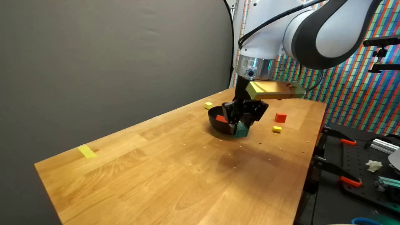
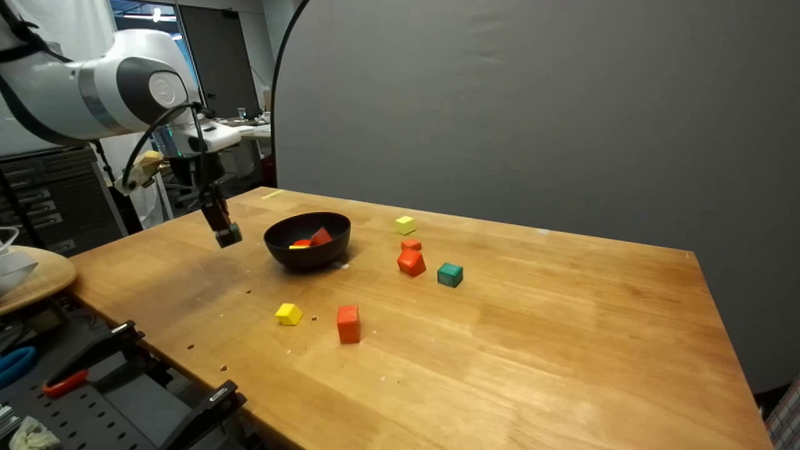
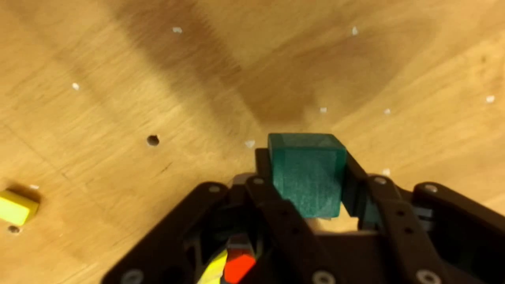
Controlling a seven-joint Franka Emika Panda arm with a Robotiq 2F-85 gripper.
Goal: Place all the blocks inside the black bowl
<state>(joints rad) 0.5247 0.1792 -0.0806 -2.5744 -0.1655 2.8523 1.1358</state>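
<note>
Near black bowl, end effector gripping green block, blurred emblem on arm

Arm, both exterior views: glossy white, joint cover dark grey. Exterior view, upper right of frame: pale grey teardrop panel set in cover; black cable along white casing. Exterior view, upper left: pale round disc, faint marking; black wrap. Wrist band: reflective silver, dark round port. Box beside it: yellow, brown patch, greenish end. Wrist view, lower half: gripper black, angular links, round silver screw heads.
</note>
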